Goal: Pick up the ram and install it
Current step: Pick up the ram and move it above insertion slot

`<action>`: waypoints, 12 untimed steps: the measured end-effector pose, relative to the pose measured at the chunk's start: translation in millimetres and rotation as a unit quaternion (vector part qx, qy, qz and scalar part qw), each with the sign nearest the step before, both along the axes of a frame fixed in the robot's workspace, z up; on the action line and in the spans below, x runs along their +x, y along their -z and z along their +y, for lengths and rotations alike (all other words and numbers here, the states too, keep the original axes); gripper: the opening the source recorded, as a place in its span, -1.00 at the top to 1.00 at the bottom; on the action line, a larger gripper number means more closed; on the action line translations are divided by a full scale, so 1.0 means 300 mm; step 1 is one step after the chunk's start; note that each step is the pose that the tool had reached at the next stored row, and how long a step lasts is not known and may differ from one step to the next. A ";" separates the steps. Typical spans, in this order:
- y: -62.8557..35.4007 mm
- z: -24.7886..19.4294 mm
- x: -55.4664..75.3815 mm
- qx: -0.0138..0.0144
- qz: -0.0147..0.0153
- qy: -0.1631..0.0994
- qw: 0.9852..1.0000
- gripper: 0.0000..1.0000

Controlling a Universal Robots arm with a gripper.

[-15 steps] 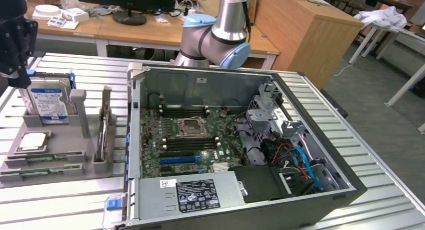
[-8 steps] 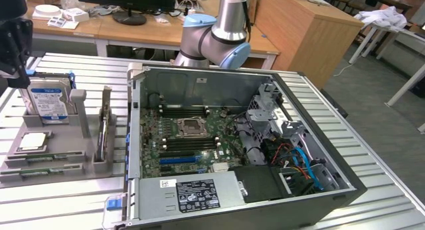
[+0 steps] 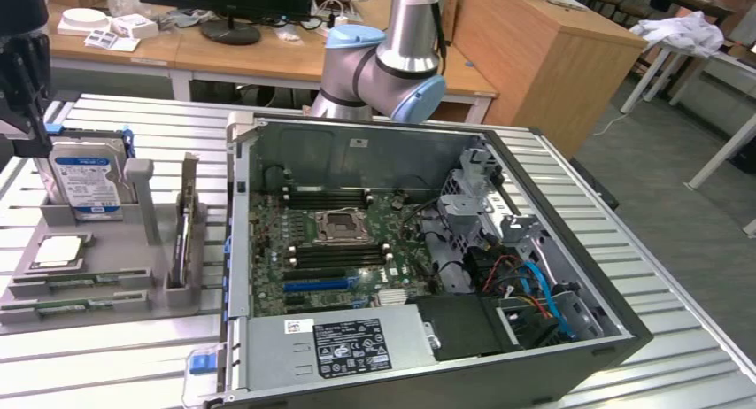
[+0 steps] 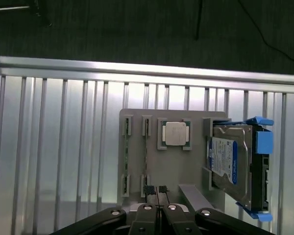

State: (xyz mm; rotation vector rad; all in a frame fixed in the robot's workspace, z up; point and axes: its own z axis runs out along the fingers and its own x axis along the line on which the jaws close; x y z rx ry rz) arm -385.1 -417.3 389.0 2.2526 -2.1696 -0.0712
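Note:
Two ram sticks lie on edge in the slots of a grey holder tray on the exterior view's left. In the wrist view each ram stick appears as a thin edge-on line in the tray. My gripper hangs above the tray, near the end of the ram slots, with its black fingertips pressed together and nothing between them. In the exterior view the gripper is the dark shape high over the tray's far end. The open computer case shows black memory slots beside the processor socket.
The tray also holds a square silver processor, an upright hard drive in a blue bracket, and an upright card. The slatted metal table runs under everything. Drive cages and cables crowd the case's right side.

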 end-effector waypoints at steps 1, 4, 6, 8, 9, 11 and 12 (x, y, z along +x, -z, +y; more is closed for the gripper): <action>0.000 0.000 0.000 0.000 0.000 0.000 1.000 0.79; 0.000 0.000 0.000 0.000 0.000 0.000 1.000 0.79; 0.000 0.000 0.001 0.000 0.000 -0.001 1.000 0.79; 0.000 0.000 0.003 0.000 0.000 -0.002 1.000 0.79; 0.000 0.000 0.005 0.000 0.000 -0.002 1.000 0.79; 0.000 0.000 0.008 0.000 0.000 -0.003 1.000 0.79; 0.000 0.000 0.009 0.000 0.000 -0.003 1.000 0.79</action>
